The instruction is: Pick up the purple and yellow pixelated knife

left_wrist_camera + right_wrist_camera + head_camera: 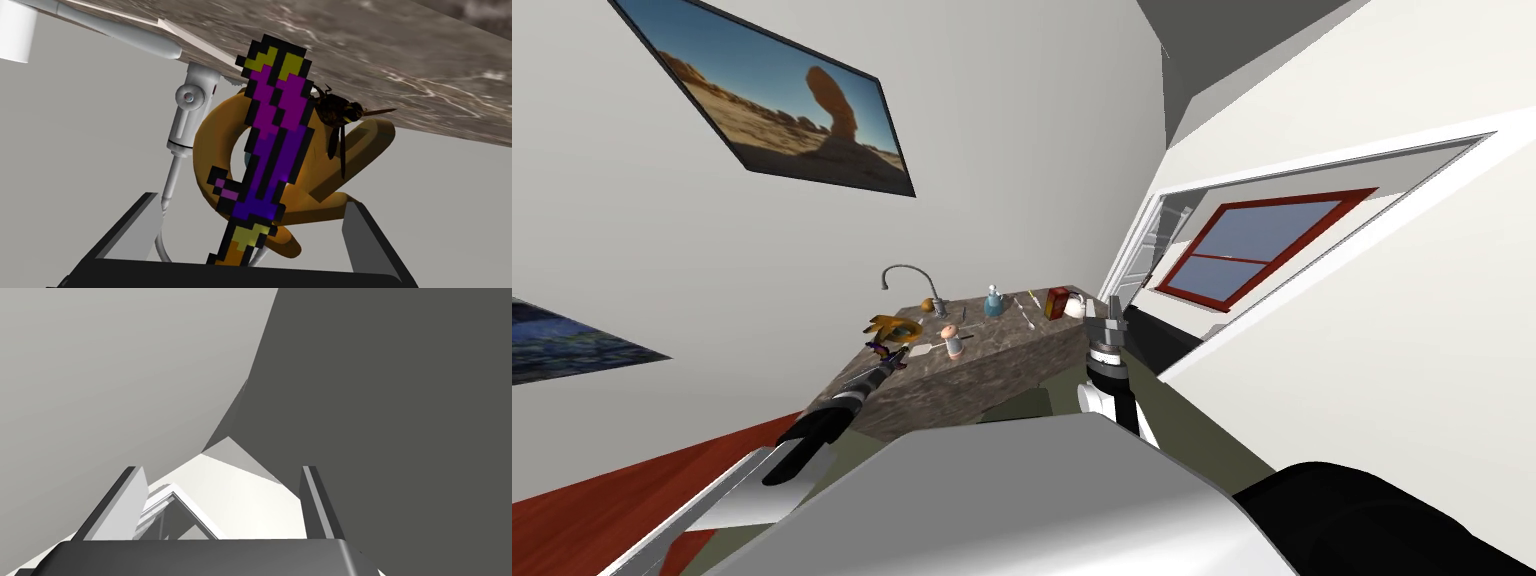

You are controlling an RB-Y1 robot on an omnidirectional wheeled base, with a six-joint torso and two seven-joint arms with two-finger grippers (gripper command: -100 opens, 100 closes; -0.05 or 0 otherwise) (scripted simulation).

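Left gripper (250,200) is spread wide, fingers (131,227) standing well apart with nothing pinched. The purple and yellow pixelated knife (272,150) sits right between the two fingers, roughly centred and clear of both. Its yellow end is close to the gripper body and its yellow-tipped far end points away from the gripper. Cannot tell from the wrist view whether the knife rests on the desk (400,55) or on the thing behind it.

Just beyond the knife, further out from the gripper, is an orange curled object (365,145), partly covered by the knife. A dark insect-like figure (340,111) lies against the orange object, off to one side of the knife's far end. A light grey faucet (187,100) stands past the other finger, beside the orange object.

In the head view the left gripper (890,362) is at the near left end of the brown stone desk (992,360), with the knife (880,349) at its tip and the orange object (897,328) just beyond. The faucet (907,272) is further behind.

Right gripper (1110,308) is raised by the desk's far right end, well apart from the knife. Its fingers are spread and hold nothing in the right wrist view (220,469).
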